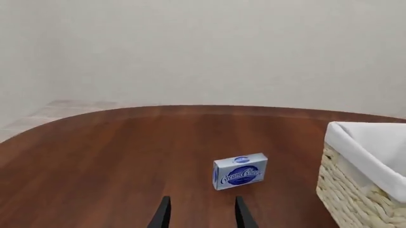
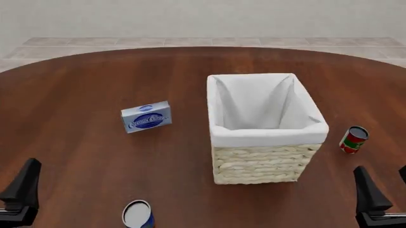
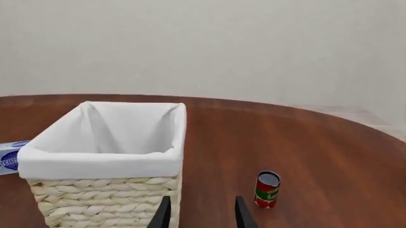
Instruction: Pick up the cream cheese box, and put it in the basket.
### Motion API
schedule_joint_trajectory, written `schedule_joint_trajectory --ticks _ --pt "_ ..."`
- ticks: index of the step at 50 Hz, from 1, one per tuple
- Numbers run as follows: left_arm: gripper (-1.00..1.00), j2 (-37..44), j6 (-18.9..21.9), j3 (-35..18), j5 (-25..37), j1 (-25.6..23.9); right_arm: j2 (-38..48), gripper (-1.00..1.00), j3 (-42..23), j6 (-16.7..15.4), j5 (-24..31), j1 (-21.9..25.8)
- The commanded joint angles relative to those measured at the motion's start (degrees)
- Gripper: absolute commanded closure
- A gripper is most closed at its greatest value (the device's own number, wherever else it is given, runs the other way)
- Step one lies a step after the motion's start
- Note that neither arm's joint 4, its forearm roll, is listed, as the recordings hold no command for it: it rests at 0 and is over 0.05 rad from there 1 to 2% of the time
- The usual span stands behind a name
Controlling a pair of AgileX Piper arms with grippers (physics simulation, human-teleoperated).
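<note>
The cream cheese box (image 2: 146,116) stands on its long edge on the brown table, left of the basket (image 2: 266,135), with a gap between them. In the left wrist view the box (image 1: 240,171) lies ahead of my left gripper (image 1: 203,216), which is open and holds nothing, and the basket (image 1: 364,152) is off to one side. My right gripper (image 3: 203,216) is also open and empty, just short of the basket (image 3: 101,164). That view shows only a corner of the box (image 3: 9,159) past the basket. The basket is empty inside.
A red can (image 2: 353,139) stands right of the basket, ahead of my right gripper (image 2: 385,183). A blue-and-white can (image 2: 138,214) stands near the table's front edge, between the arms. One finger (image 2: 25,183) of the left gripper shows at the lower left corner.
</note>
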Motion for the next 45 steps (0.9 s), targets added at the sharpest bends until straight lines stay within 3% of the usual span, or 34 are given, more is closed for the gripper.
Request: schedule_joint_trajectory --ticks 1,4,10,15,18,27,28,29,30,32,33,37,45 --pt "-1.00 0.1 0.1 -5.8 5.9 -2.0 -0.1 -1.00 0.0 0.0 -0.1 -0.2" --pt "-1.00 1.4 -2.2 -9.1 7.8 -4.4 -0.1 -1.00 0.0 0.2 0.0 -0.1" --pt "-1.00 6.1 -2.7 -13.0 6.7 -7.0 -0.1 -1.00 0.0 1.6 0.1 0.0" --pt "-1.00 4.2 -0.8 -12.0 8.2 -8.8 -0.1 -1.00 0.0 1.4 0.2 0.3" --pt "-1.00 5.2 -1.9 -10.2 9.2 -9.7 -0.1 -1.00 0.0 1.6 0.3 0.6" --pt "-1.00 5.9 0.3 -6.4 7.6 -11.4 -0.1 -1.00 0.0 1.8 0.4 0.4" --pt "-1.00 11.0 1.3 -9.2 5.0 -12.0 -0.1 -1.00 0.0 1.8 0.3 0.4" --pt "-1.00 11.0 1.3 -9.2 5.0 -12.0 -0.1 -1.00 0.0 1.8 0.3 0.4" --pt "-1.00 22.4 0.7 -20.7 4.3 -12.6 -0.1 -1.00 0.0 1.9 0.3 0.3" --pt "-1.00 45.3 3.0 -43.6 9.4 -12.7 -0.1 -1.00 0.0 2.0 0.3 0.3" --pt "-1.00 47.8 2.2 -48.0 8.3 -12.3 -0.1 -1.00 0.0 2.1 0.3 0.2" --pt "-1.00 53.0 3.8 -49.6 5.2 -11.7 -0.1 -1.00 0.0 2.4 0.4 0.0" --pt "-1.00 60.5 7.2 -56.3 8.6 -14.2 0.0 -1.00 0.0 2.7 0.6 -0.2"
